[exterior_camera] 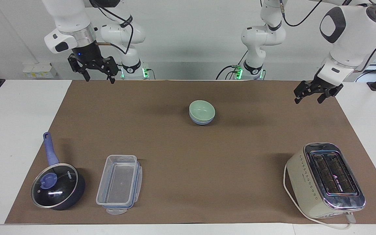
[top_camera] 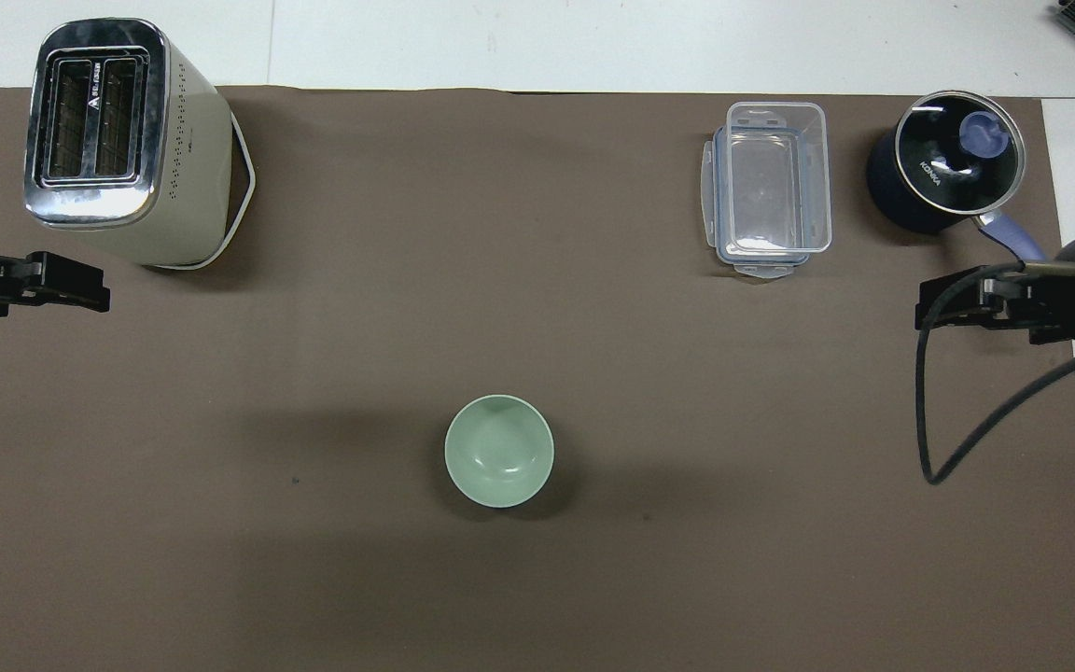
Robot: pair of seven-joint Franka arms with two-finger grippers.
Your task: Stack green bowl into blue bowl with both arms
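Two bowls: green bowl (exterior_camera: pixel 201 109) is resting nested inside blue bowl (exterior_camera: pixel 202 121), mid-mat, stack judged done.
Right gripper (exterior_camera: pixel 98 77): is being held wide, empty, above mat edge.
Left gripper (exterior_camera: pixel 308 99): is being held wide, empty, above mat edge.
Relation: stack is being flanked, well apart from both; neither nearer.
Counts: one pan (exterior_camera: pixel 57 186), one container (exterior_camera: pixel 119 183), one toaster (exterior_camera: pixel 325 180).

"KONKA" on the pan's glass lid (top_camera: pixel 959 151), toaster (top_camera: pixel 118 131) logo text unreadable
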